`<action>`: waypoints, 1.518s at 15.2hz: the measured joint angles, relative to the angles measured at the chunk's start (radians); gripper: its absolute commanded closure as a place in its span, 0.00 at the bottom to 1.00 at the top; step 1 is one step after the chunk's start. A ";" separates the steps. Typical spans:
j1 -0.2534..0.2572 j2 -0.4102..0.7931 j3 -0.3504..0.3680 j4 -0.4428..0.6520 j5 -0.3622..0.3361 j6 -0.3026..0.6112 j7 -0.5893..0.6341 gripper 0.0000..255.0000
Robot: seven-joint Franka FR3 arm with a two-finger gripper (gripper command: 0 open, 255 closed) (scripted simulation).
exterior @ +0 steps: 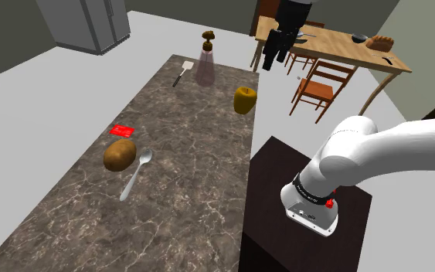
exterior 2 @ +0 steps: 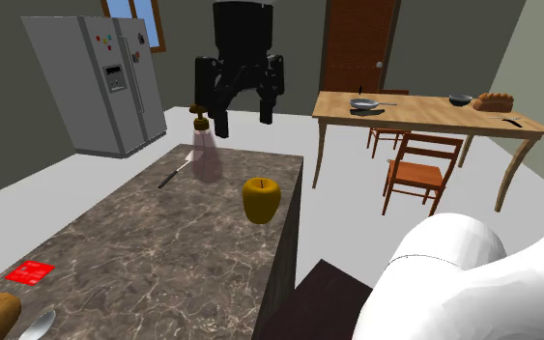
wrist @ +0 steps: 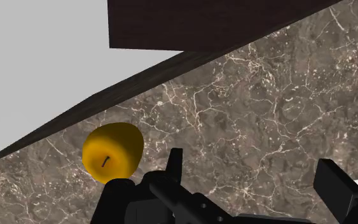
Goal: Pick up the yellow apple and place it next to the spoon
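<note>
Spread apart and empty, the gripper (exterior 2: 243, 121) hovers top centre in the second exterior view, seemingly lining up on the yellow apple (exterior 2: 260, 200) mid-frame, the spoon (exterior 2: 36, 326) waiting lower left.

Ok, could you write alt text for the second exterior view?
A black pincer hangs open above a dark marble counter, where a yellow apple sits near the edge. A pinkish bottle stands behind the apple; a grey refrigerator and a wooden table are farther back.

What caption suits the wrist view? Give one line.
Open gripper above the marbled counter, the yellow apple lying unheld beside it near the counter's edge.
</note>
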 measured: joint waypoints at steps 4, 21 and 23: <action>-0.023 0.054 -0.024 -0.008 0.001 0.054 0.020 0.00; -0.160 0.573 -0.219 0.101 0.108 0.390 0.141 0.00; -0.173 0.640 -0.242 0.123 0.138 0.423 0.146 0.00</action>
